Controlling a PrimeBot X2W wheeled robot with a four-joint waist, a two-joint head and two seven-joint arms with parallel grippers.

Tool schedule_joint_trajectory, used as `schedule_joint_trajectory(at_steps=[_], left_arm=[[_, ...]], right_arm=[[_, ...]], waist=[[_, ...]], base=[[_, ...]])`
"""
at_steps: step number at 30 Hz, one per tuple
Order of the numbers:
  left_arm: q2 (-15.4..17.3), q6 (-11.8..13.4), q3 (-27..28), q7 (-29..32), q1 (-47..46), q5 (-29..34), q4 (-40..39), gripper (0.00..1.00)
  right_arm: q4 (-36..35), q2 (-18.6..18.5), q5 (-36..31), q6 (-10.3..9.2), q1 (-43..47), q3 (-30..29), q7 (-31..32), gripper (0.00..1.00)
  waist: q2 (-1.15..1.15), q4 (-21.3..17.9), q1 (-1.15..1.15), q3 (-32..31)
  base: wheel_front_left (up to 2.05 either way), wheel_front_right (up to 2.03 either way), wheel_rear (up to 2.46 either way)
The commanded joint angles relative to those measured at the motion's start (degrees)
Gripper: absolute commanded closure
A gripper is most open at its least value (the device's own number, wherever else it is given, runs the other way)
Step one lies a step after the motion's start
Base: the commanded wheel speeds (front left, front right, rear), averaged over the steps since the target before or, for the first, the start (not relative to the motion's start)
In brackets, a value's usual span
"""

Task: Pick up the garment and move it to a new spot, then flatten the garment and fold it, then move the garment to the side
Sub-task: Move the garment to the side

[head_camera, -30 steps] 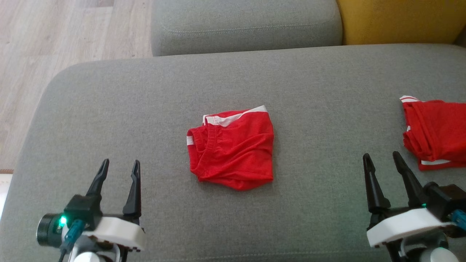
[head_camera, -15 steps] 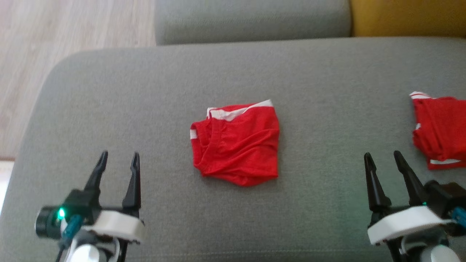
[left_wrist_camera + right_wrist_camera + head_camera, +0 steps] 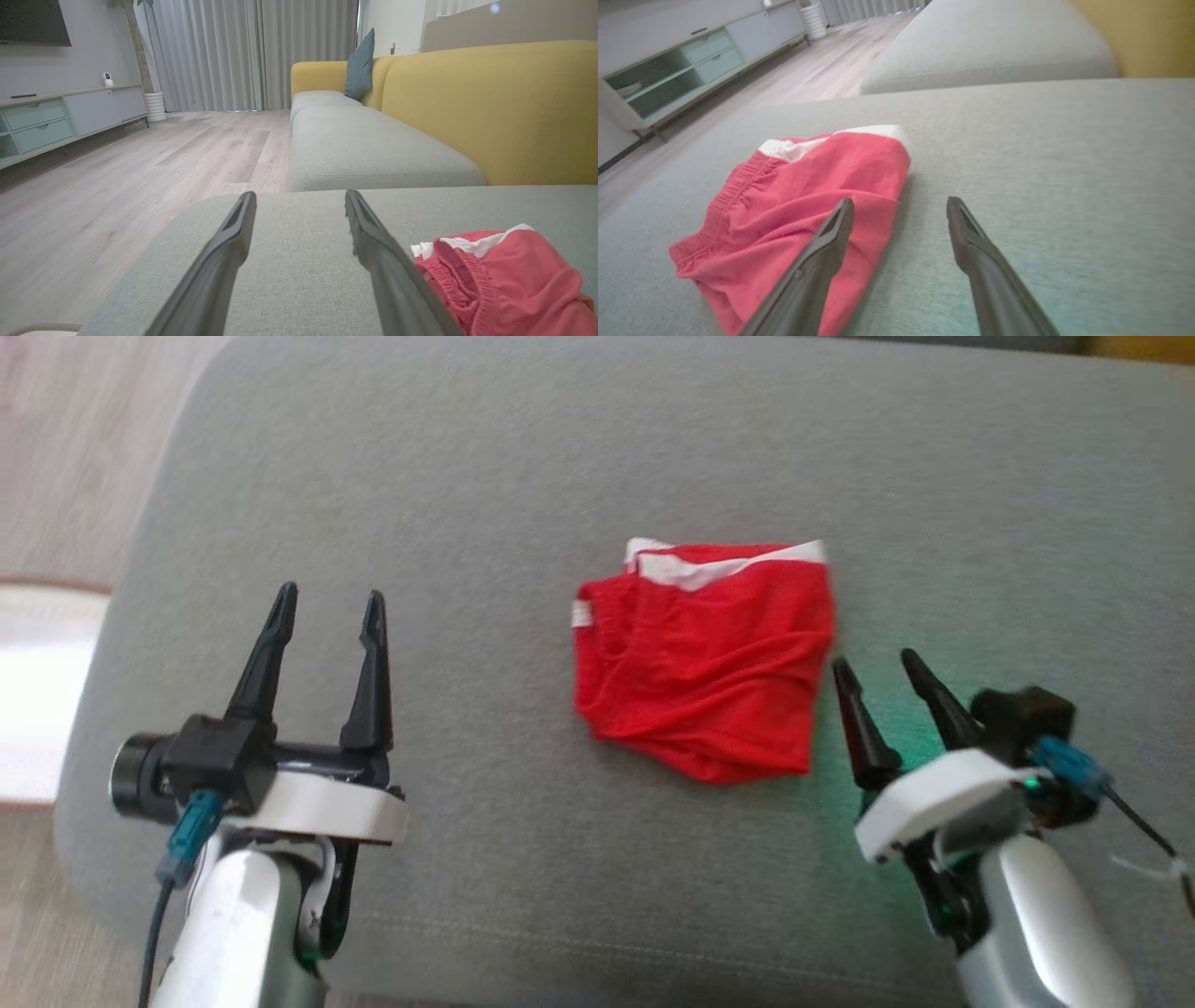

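The garment is a pair of red shorts with white trim, lying folded on the grey cushion. My right gripper stands open just to the right of the shorts' right edge, low over the cushion. In the right wrist view the garment lies to the left of my right gripper, whose left finger overlaps its edge. My left gripper stands open and empty, well to the left of the shorts. The left wrist view has the garment at the lower right, beside my left gripper.
The cushion's rounded left edge drops to a wooden floor. Beyond it, the left wrist view takes in another grey seat, a yellow backrest, a teal pillow and a low cabinet.
The head camera has tilted down and turned, shifting the whole picture. My right gripper has come in close to the shorts' right edge. The second red garment at the right has left the picture.
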Motion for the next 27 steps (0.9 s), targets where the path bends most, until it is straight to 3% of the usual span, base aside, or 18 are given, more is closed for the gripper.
schedule_joint_trajectory(at_steps=[1,7,13,14,15,16,27], left_arm=[[0.37,-0.15,1.62,-0.67,-2.7,-0.1,-1.82,0.0],[-0.36,-0.6,1.93,-0.71,-3.58,0.49,-3.11,0.0],[-0.88,-1.04,2.41,-0.72,-3.18,0.79,-3.26,0.0],[-0.94,-1.1,2.47,-0.72,-3.12,0.88,-3.25,0.0],[-0.99,-1.15,2.51,-0.72,-3.06,1.02,-3.23,0.0],[-1.02,-1.17,2.56,-0.72,-2.97,1.16,-3.21,0.0],[-0.94,-1.71,3.52,-0.73,-2.26,1.98,-3.0,0.0]], right_arm=[[-0.79,-0.26,0.4,-0.04,-2.33,1.68,-0.65,0.0],[10.08,-0.26,3.86,-0.04,-8.09,5.28,-2.0,0.0],[18.68,-0.26,6.62,-0.04,-11.36,7.73,0.83,0.0],[19.34,-0.26,7.46,-0.04,-11.65,8.31,1.27,0.37],[19.86,-0.26,7.92,-0.04,-11.89,8.75,1.62,0.94],[20.21,-0.26,8.18,-0.04,-12.07,9.16,1.85,1.0],[16.41,-0.29,3.29,-0.04,-11.35,11.61,-0.42,1.0]], waist=[[0.0,2.07,-0.01,1.87],[0.0,3.68,-0.01,2.46],[0.0,4.0,-0.01,2.5],[0.0,3.96,-0.01,2.5],[0.0,3.87,-0.01,2.46],[0.0,3.74,-0.01,2.4],[0.0,-0.07,-0.01,2.0]], base=[[0.0,0.0,0.0],[0.0,0.0,0.0],[0.0,0.0,0.0],[0.0,0.0,0.0],[0.0,0.0,0.0],[0.0,0.0,0.0],[0.0,0.0,0.0]])
